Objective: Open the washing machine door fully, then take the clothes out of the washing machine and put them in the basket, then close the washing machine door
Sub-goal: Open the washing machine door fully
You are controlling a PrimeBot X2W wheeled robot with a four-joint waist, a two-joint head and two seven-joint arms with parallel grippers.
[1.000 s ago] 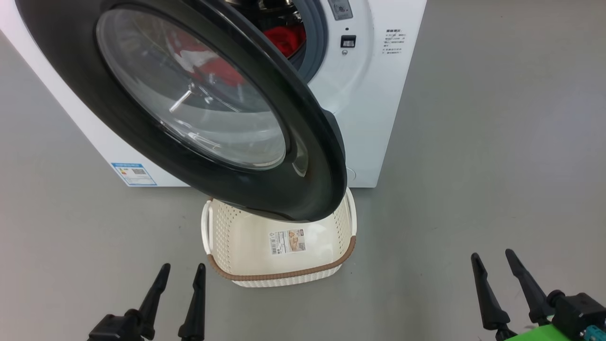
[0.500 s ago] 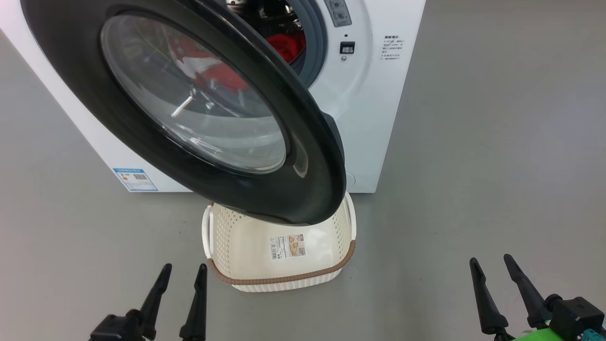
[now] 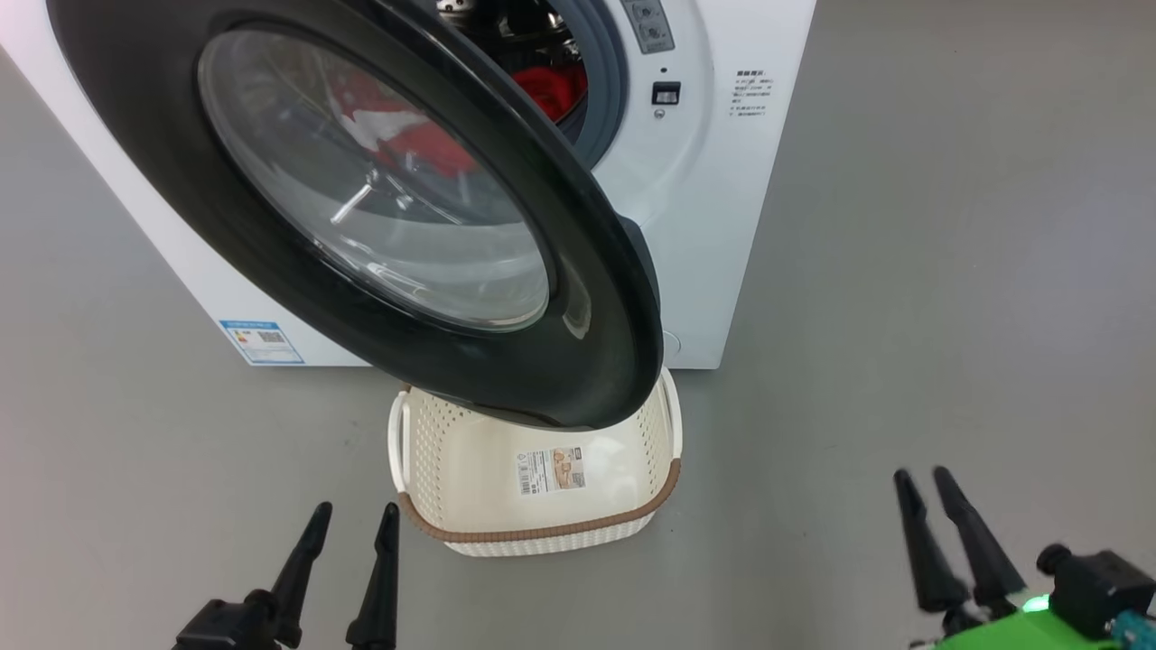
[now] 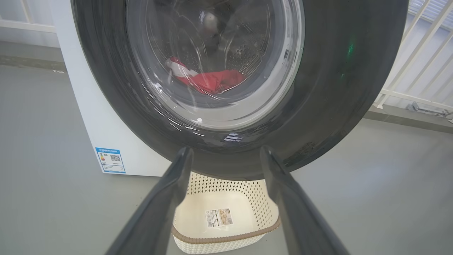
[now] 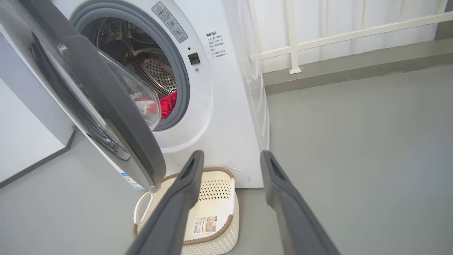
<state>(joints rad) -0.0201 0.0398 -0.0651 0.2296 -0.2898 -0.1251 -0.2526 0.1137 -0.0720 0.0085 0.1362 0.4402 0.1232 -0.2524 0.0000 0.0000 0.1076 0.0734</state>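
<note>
Status, using the washing machine (image 3: 713, 226) as reference.

Door (image 3: 596, 352) is part open. It stands out from the machine's front at an angle, not folded flat back. In the head view its black rim hangs over the rear half of the basket (image 3: 542, 540). The glass window (image 3: 379, 181) bulges toward the drum (image 5: 155, 71).

Clothes (image 3: 551, 86) are inside the machine, low in the drum, red with a white patch. I see them directly through the gap beside the door, and again through the glass in the left wrist view.

Basket is on the floor (image 3: 948, 271) just in front of the machine, under the door's lower edge. I can't tell if it touches the machine. A paper label (image 3: 551, 469) lies on its bottom. There's a blue sticker (image 3: 260, 341) at the machine's lower front corner, hinge side.

Left gripper (image 3: 355, 507) is out in front of the machine, nearer me than the basket. Its fingers (image 4: 166, 198) are spread and released, gripping nothing, aimed at the door's lower rim.

Right gripper (image 3: 921, 472) is also in front of the machine but off past its latch-side edge, over bare floor, well apart from the door and basket. Its fingers (image 5: 283, 191) stand apart, grasping nothing.

A white railing (image 5: 318, 35) runs past the machine's side.
</note>
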